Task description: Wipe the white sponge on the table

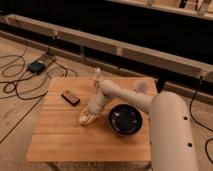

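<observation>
My gripper (pixel 86 118) is down on the light wooden slatted table (pixel 60 140), left of centre. A small cream block, the white sponge (pixel 83 120), shows at its tip, pressed onto the planks with the fingers shut on it. The pale arm runs from the lower right across the table to the gripper. Most of the sponge is covered by the gripper.
A black bowl (pixel 125 120) sits just right of the gripper. A dark brown-red bar (pixel 70 97) lies to the upper left. A pale upright object (pixel 96 79) and a small round cup (pixel 142 87) stand near the far edge. Cables and a black box (pixel 36 66) lie on the floor.
</observation>
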Robot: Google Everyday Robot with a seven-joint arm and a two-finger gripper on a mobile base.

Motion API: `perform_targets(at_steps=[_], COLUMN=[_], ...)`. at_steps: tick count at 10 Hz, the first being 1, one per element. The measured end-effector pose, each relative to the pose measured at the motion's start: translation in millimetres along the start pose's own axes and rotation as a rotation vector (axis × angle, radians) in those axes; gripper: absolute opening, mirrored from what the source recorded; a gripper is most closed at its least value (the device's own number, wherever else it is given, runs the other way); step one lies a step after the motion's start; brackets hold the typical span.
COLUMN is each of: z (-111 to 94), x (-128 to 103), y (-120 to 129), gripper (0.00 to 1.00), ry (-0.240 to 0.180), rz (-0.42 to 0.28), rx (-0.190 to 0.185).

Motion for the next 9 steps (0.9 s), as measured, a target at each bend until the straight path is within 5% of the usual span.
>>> perform_targets(at_steps=[9], z=[-24.2], x=[17.0], y=[-11.2], gripper=[0.0], ry=[0.049], rz=[-0.049], rx=[0.085])
